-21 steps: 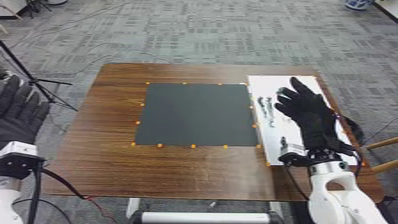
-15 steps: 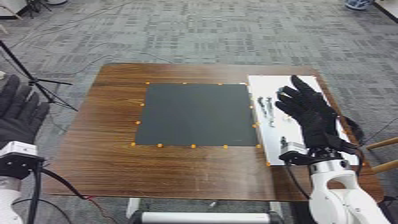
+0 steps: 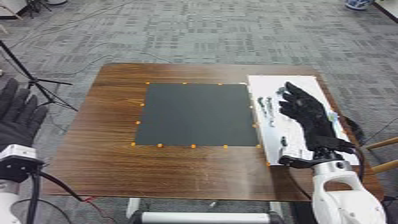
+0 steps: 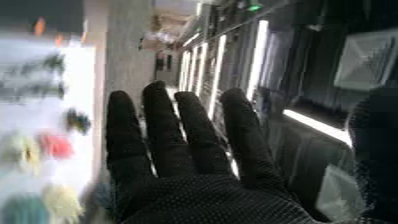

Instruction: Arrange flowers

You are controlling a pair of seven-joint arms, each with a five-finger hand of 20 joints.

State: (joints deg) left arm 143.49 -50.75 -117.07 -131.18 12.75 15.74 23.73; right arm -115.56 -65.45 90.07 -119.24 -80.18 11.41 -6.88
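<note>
Flowers [image 4: 56, 145] lie on the white sheet [image 3: 266, 85] on the bench [image 3: 102, 130], and the right hand [image 3: 311, 112], its fingers straight and empty, should come down softly and pinch just one stem.

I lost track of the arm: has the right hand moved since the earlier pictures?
Yes, the right hand has drawn slightly back toward the robot, away from the far edge of the white sheet.

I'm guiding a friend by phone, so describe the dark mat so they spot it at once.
On the brown wooden table, look near the middle. The mat lies flat there, with small orange marks around its edges. Unlike the long white sheet on its right, it is dark and wider than it is deep.
</note>
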